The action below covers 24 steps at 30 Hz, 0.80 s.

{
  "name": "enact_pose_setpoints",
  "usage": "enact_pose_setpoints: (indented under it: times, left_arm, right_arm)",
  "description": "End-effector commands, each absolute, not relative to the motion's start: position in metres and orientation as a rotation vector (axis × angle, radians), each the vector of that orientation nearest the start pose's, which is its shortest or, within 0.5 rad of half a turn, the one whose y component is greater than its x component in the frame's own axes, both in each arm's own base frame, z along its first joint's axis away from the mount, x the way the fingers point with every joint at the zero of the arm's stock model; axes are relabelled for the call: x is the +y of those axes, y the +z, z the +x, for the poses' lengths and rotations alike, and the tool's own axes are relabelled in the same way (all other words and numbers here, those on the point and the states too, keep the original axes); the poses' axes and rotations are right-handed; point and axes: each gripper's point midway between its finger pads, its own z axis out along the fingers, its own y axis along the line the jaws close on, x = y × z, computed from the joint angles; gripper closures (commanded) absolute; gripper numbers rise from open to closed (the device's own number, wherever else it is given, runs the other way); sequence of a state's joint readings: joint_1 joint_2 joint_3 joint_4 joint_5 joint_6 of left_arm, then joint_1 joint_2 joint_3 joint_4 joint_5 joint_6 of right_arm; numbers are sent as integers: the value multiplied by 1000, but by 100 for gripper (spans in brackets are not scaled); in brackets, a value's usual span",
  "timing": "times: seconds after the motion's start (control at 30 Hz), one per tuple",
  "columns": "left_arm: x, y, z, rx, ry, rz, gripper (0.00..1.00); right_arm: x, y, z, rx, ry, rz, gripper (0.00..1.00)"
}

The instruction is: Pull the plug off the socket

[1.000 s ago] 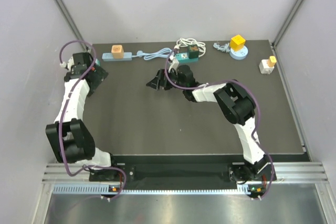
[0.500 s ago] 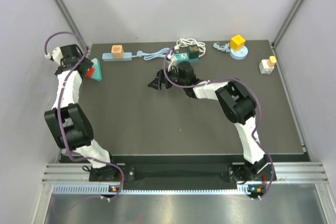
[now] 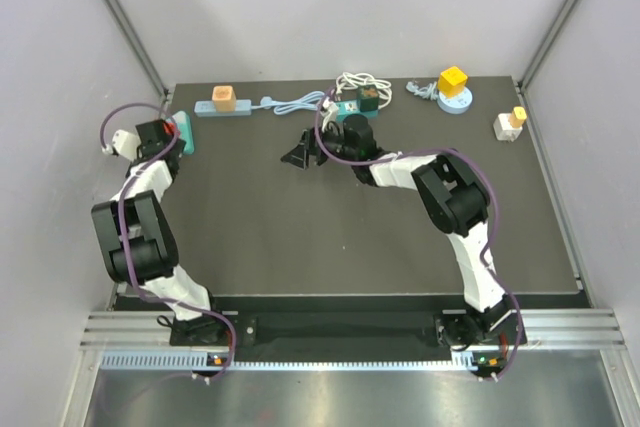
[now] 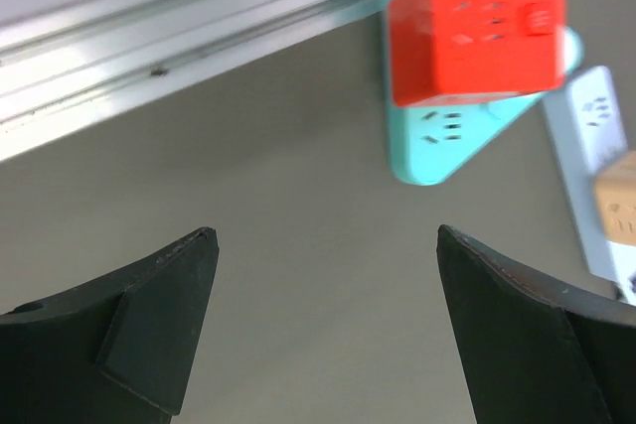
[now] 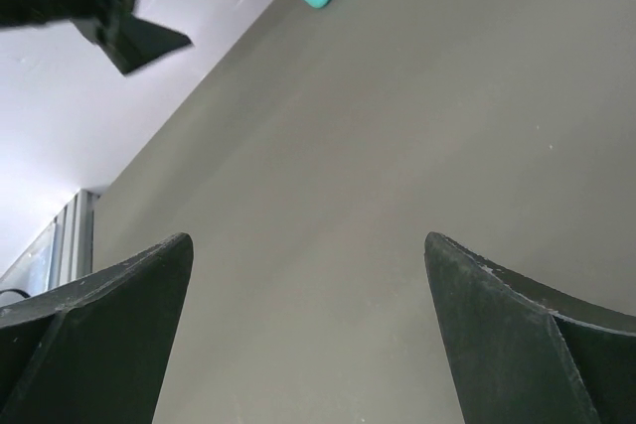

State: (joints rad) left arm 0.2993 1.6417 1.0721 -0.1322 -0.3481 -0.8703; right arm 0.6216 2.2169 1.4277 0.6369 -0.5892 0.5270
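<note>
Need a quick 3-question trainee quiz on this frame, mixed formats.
1. True or false: the red plug sits on the teal socket.
2. The fingers of the left gripper are: A) open, holding nothing; B) shut on the plug; C) shut on a cable.
3. Short answer: which arm's gripper is nearer the plug?

Key: 1 true; 2 A; 3 left.

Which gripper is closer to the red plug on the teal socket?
Left. The left gripper hovers open just short of the red plug, not touching it. The right gripper is open too, but far off to the plug's right in the top view.
</note>
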Motion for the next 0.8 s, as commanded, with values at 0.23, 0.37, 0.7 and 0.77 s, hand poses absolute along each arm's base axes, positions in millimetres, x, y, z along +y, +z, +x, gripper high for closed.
enact_pose_setpoints:
  times: [0.23,0.37,0.7,0.77]
  left_arm:
    - [192,165,491,1521,21,-1331,4]
    - [197,153,500,1559,64,-1341,4]
    - [206,137,520,1576,67,-1382,2]
    - [207,134,525,1578,60,-1378,2]
  right_arm:
    - [439,158,427,1669,1391,-561,0]
    - [437,157,429,1669,1401,-547,0]
    - [433,158,433,1659,1430,-523,0]
    - [433,158,432,1655,1436,-527,0]
